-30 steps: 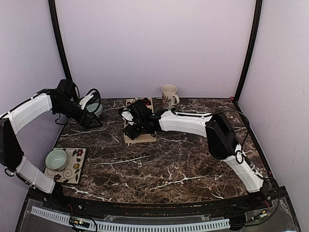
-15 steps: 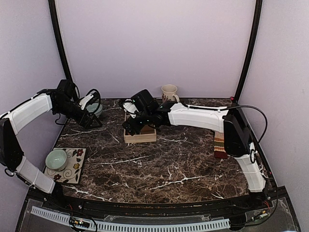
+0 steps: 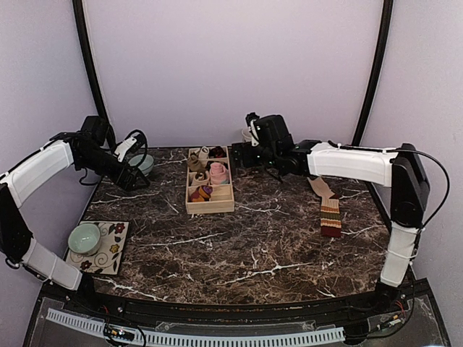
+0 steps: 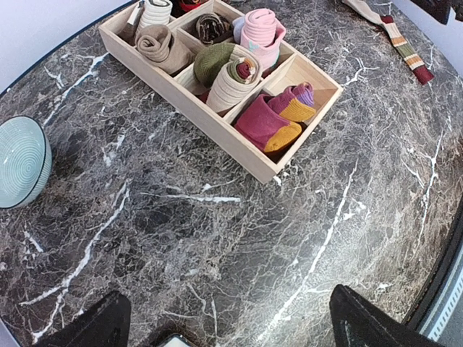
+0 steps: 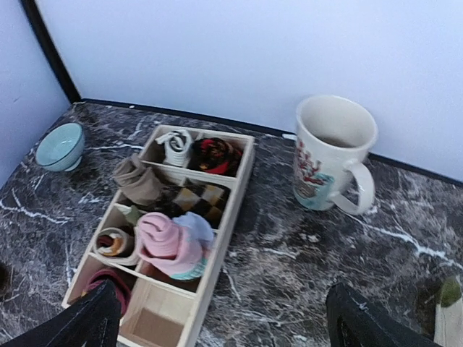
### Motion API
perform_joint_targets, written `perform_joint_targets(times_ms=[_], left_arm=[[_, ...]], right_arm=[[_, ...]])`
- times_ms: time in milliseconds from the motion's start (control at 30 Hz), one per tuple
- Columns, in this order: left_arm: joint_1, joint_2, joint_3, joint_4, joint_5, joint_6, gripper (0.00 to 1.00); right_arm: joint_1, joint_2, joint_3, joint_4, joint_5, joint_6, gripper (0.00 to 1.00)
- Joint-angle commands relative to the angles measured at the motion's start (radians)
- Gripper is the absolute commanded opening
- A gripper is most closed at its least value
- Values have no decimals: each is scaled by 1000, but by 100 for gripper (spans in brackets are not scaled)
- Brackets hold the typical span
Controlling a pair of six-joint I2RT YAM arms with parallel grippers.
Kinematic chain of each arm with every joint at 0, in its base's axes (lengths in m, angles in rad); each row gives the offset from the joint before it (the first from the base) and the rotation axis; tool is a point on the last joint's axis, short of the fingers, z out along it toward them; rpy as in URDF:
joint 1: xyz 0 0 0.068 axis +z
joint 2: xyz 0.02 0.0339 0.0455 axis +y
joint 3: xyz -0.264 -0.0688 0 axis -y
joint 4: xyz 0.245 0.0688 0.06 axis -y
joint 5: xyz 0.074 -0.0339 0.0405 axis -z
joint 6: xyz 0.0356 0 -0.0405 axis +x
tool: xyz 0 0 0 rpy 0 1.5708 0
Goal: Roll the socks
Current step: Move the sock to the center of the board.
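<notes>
Both grippers hang empty with jaws spread wide. The left gripper (image 4: 228,322) is at the wooden tray's (image 3: 210,208) 9 o'clock, beside the blue bowl (image 3: 142,163). The right gripper (image 5: 217,319) is raised at the tray's 1 o'clock, by the mug (image 5: 333,155). A flat striped sock (image 3: 330,211) lies at the tray's 3 o'clock, near the table's right edge. A rolled striped sock (image 4: 278,116) sits in the tray's nearest compartment. Bare marble spreads toward 6 o'clock.

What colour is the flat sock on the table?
Flat sock: beige with maroon, orange, green stripes; top view.

The surface (image 3: 253,249) carries two bowls (image 3: 85,237) (image 3: 142,163), one mug (image 5: 333,155), one patterned mat (image 3: 113,250) and one wooden tray (image 3: 210,206). One striped sock (image 3: 330,215) lies outside it.
</notes>
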Motion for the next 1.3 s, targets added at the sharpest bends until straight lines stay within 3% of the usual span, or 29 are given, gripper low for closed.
perform_joint_targets(times_ms=[0, 67, 167, 300, 500, 633, 933, 1267], left_arm=[[8, -45, -7, 12, -28, 20, 99], [9, -50, -13, 13, -31, 25, 99], [9, -52, -18, 11, -16, 29, 99], [9, -41, -15, 0, 5, 32, 99], [9, -23, -6, -16, 58, 25, 99], [9, -9, 12, -36, 88, 25, 99], [9, -7, 25, -57, 61, 38, 99], [9, -40, 19, -81, 72, 75, 99]], right_arm=[[-81, -61, -73, -109, -35, 200, 99], [-85, -121, -144, -203, 171, 274, 99], [-110, -217, -291, -345, 297, 445, 97], [-166, -319, -474, -508, 304, 670, 93], [-179, -444, -678, -580, 305, 845, 83], [-192, -459, -749, -551, 286, 850, 70], [-272, -361, -788, -404, 163, 743, 71], [-258, -187, -772, -174, -186, 627, 70]])
